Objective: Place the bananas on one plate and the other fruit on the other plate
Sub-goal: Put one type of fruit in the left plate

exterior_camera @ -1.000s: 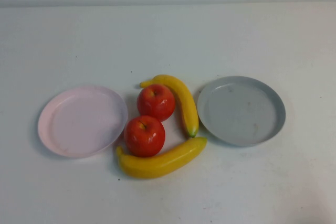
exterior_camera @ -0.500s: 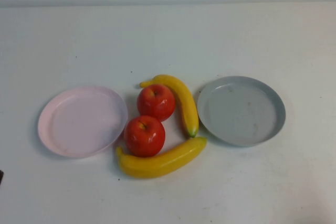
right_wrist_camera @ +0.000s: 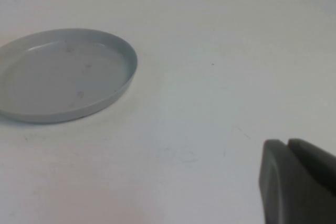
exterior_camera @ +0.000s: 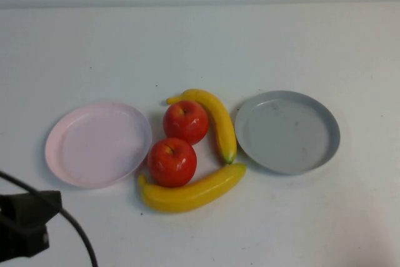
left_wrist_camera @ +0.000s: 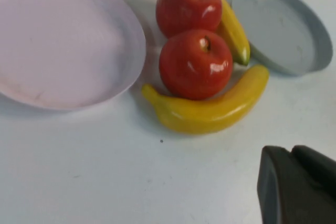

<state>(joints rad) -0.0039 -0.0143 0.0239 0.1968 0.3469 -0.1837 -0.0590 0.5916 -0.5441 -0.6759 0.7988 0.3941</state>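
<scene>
Two red apples (exterior_camera: 185, 121) (exterior_camera: 172, 161) sit between the plates, one behind the other. One banana (exterior_camera: 215, 120) curves along their right side, and a second banana (exterior_camera: 194, 191) lies in front of them. The pale pink plate (exterior_camera: 98, 144) on the left and the grey plate (exterior_camera: 287, 131) on the right hold nothing. My left gripper (exterior_camera: 55, 204) is shut and empty at the near left, in front of the pink plate. In the left wrist view, the nearer apple (left_wrist_camera: 195, 64) and front banana (left_wrist_camera: 210, 111) lie ahead of it. My right gripper (right_wrist_camera: 287, 145) is shut and empty, near the grey plate (right_wrist_camera: 63, 74).
The white table (exterior_camera: 200, 48) runs back to a pale wall. A black cable (exterior_camera: 78, 236) trails from my left arm at the near left corner. The right arm is outside the high view.
My left arm has come into the high view at the near left corner, moving toward the pink plate. The fruit and plates have not moved.
</scene>
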